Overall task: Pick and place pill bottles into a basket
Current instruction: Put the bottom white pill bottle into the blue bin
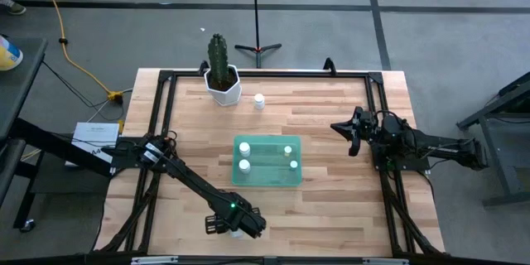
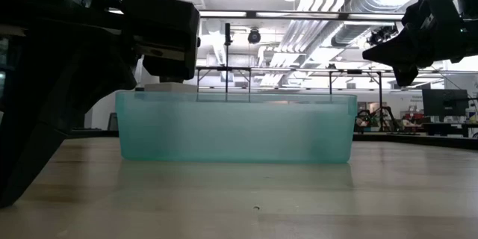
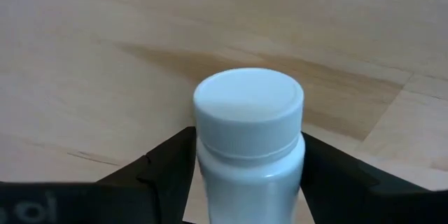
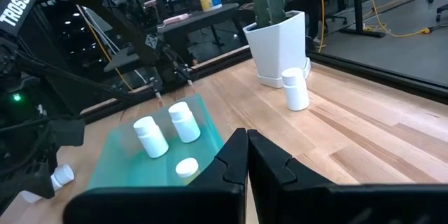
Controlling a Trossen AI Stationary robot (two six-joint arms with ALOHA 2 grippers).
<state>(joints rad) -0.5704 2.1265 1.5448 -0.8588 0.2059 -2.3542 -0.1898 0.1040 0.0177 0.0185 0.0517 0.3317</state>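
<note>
Both arms are dark, near-black, built of slim tubular links joined by blocky housings. The left arm (image 1: 186, 178) carries a small green light near its wrist. White block lettering reading TROSSEN runs along one link in the right wrist view. The right pincer (image 4: 246, 155) has matte black, angular, wedge-shaped fingers.

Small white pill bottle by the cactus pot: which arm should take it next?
Right, probably. The right hand is shut and empty, raised at the table's right side, and nearer that small white pill bottle. The left hand is at the near edge, closing on another white bottle.
</note>
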